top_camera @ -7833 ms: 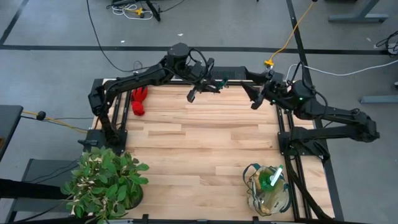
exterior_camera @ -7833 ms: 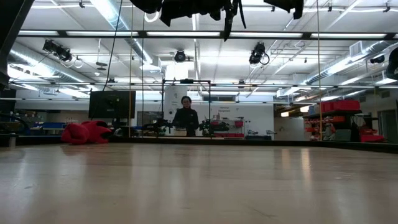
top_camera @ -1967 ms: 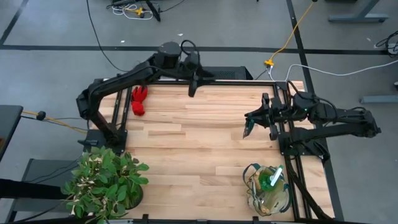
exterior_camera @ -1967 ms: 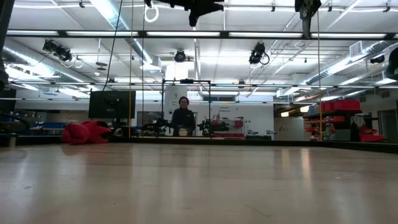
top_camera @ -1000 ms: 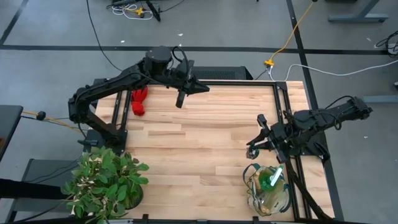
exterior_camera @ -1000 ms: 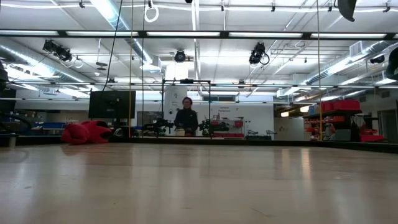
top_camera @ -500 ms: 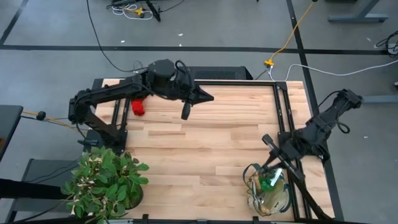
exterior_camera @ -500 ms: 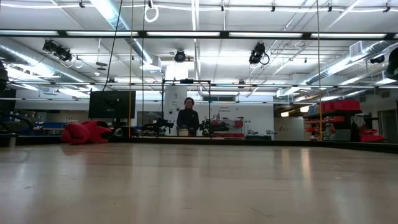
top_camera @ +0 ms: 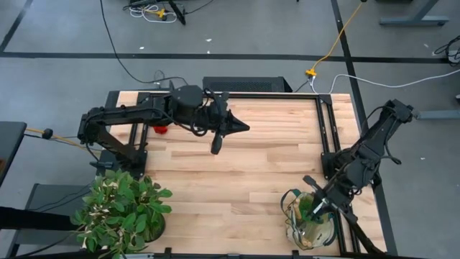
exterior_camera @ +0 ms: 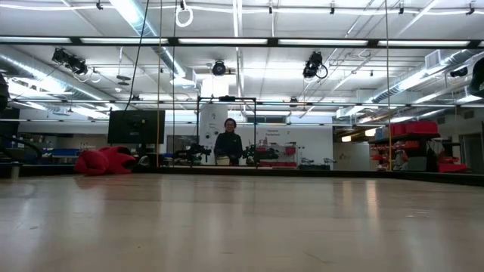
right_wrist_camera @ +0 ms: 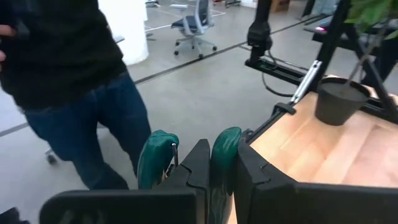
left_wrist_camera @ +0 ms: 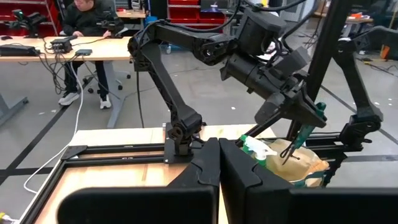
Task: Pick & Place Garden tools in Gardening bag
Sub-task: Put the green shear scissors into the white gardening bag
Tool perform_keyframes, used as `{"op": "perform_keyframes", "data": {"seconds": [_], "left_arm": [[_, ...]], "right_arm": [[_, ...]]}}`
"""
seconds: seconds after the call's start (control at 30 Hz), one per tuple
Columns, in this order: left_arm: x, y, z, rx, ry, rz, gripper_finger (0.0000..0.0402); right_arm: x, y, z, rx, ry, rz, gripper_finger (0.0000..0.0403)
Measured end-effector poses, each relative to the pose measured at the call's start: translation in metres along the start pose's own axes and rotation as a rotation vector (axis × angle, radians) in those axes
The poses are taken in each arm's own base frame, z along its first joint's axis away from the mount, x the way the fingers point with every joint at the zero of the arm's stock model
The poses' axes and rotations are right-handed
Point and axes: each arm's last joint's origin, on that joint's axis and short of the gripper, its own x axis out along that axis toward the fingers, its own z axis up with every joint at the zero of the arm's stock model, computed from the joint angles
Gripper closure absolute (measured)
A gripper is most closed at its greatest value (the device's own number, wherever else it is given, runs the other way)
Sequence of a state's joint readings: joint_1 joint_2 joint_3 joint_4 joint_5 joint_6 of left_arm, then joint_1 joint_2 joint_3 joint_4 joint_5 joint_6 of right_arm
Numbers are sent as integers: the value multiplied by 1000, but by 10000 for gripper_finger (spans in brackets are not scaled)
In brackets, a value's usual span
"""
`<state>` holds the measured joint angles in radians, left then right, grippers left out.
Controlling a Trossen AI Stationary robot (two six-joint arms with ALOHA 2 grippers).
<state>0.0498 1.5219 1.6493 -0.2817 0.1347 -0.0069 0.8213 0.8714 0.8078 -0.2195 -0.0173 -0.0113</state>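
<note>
The surface (top_camera: 237,165) is pale wood in planked strips — smooth, with a soft sheen in the low view. The gardening bag (top_camera: 310,229) at its near right looks like limp beige cloth with dark green trim. The right end effector (right_wrist_camera: 205,163) clamps glossy green handles (right_wrist_camera: 224,149) — plastic-looking. Both arms are matt black. The red gloves (exterior_camera: 106,161) look soft and matt.

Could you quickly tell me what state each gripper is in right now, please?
Left gripper: shut, empty, above the table.
Right gripper: shut on green-handled tool, over the gardening bag.
</note>
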Motion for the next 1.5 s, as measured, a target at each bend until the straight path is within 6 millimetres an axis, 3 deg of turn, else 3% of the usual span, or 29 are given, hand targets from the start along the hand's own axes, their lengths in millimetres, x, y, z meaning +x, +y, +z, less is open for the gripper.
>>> {"op": "perform_keyframes", "data": {"seconds": [0.63,1.33,1.5], "left_arm": [[2,-14,0,8,1,43,398],[2,-15,0,2,1,40,399],[2,-18,0,2,1,33,398]], "right_arm": [[8,12,-3,12,27,58,376],[60,32,-30,11,215,144,376],[65,34,-49,38,195,148,376]]}}
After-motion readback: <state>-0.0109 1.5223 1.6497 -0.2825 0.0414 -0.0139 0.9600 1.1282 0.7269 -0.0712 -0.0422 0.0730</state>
